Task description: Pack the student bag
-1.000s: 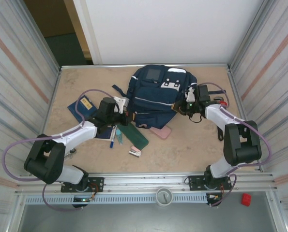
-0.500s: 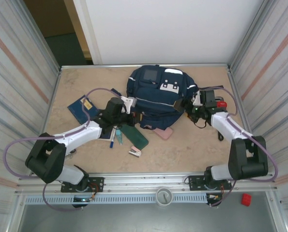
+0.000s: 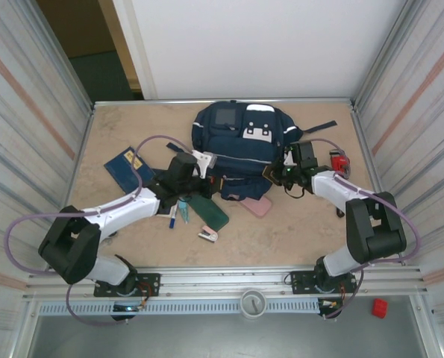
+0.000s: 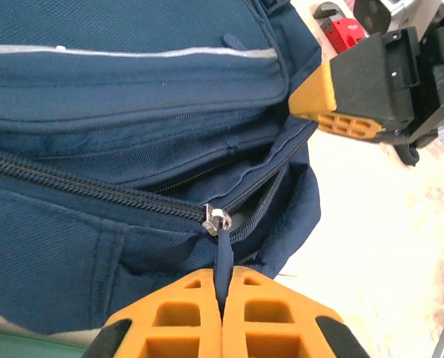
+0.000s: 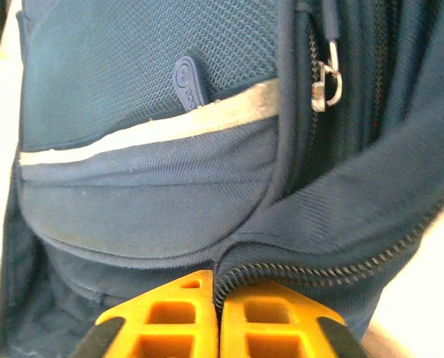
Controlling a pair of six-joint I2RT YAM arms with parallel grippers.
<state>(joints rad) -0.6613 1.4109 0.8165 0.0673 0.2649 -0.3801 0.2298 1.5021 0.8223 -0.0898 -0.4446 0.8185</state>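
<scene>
On the dark zip pull (image 4: 222, 257), the left gripper (image 4: 222, 282) was clamped shut; the right gripper (image 5: 216, 287) pinched a seam fold (image 5: 244, 257) of the large navy fabric student bag (image 3: 240, 142) — lying far-centre, front up, long axis seemingly left-right, zip mouth nearward. Probably soft, floppy — best taken by pull and seams.

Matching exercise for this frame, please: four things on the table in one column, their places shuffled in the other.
Things
1. navy blue fabric backpack
2. flat pink pouch
3. dark blue booklet with a yellow label
4. small red object

Places
A. left part of the table, apart from the backpack
B. middle of the table, towards the back
C. near the table's right edge
D. against the backpack's near edge

Pairs: 1-B, 2-D, 3-A, 4-C
</scene>
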